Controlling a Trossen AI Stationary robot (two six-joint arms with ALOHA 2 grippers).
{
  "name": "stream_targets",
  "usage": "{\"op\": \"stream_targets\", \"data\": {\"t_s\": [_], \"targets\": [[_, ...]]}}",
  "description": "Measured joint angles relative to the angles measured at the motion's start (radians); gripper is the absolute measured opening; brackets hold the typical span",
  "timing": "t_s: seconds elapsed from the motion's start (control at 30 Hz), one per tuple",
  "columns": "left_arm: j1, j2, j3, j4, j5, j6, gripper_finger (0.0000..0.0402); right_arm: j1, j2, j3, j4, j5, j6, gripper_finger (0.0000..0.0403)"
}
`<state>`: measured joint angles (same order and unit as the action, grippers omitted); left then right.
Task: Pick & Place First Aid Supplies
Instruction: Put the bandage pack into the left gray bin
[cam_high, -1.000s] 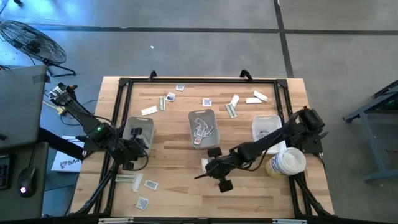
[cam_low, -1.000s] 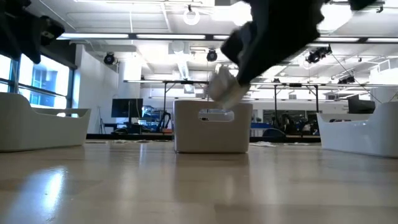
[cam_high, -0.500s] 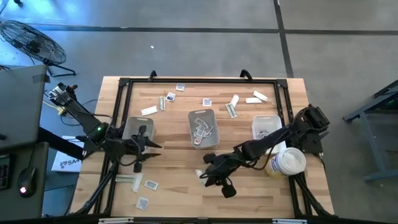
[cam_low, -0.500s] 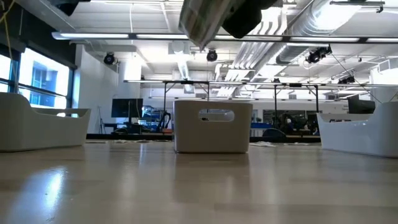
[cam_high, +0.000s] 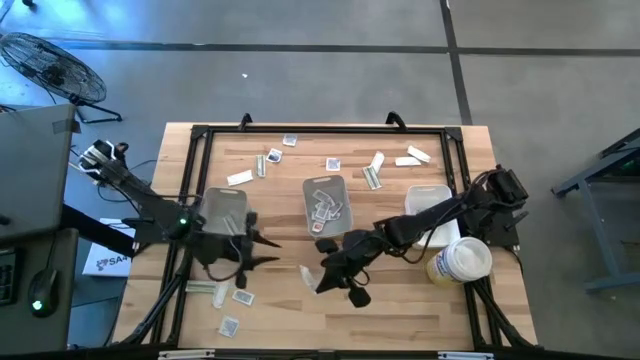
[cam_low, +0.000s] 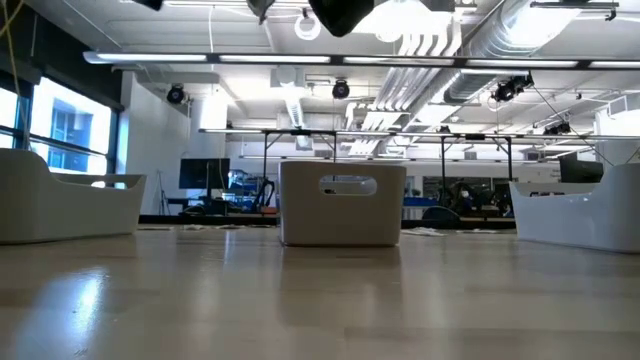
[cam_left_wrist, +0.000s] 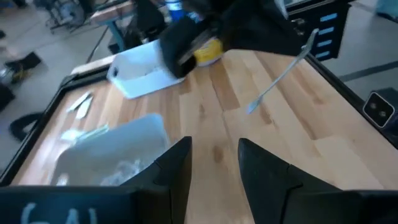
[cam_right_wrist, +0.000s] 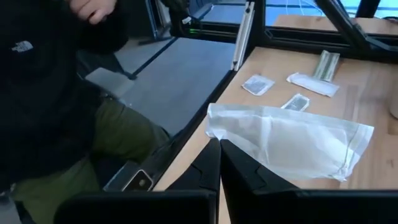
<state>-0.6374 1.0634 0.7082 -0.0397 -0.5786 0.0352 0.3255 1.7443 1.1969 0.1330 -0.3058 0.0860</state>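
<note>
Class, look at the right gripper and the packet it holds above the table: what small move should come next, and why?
Probably hold it out to the left gripper. The right gripper is shut on a white oblong wrapper, lifted clear of the table. The left gripper is coming over to take it, open and empty.

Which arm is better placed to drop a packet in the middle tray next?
Right: its gripper is shut on a white wrapper just short of the middle tray; the left gripper is open and holds nothing.
</note>
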Motion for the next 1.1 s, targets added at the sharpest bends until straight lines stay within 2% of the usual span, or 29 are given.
{"op": "stream_targets", "data": {"t_s": [0.23,0.6,0.93,1.0,1.1], "targets": [[0.083,0.151,0.0,0.245,0.148,0.141,0.0128,-0.033,0.0,0.0,-0.001,-0.042,0.018,0.0001],[0.181,0.27,0.0,0.396,0.436,0.242,0.0128,-0.038,0.0,0.0,0.007,-0.044,0.022,0.0002],[0.187,0.35,0.0,0.462,0.435,0.275,0.0122,-0.046,-0.001,0.0,0.01,-0.041,0.019,0.0001],[0.186,0.349,0.0,0.464,0.428,0.275,0.0106,-0.05,-0.001,0.0,0.01,-0.019,0.019,0.0002],[0.186,0.35,0.0,0.461,0.408,0.275,0.0061,-0.053,-0.001,0.0,0.009,0.041,0.023,0.0004]]}}
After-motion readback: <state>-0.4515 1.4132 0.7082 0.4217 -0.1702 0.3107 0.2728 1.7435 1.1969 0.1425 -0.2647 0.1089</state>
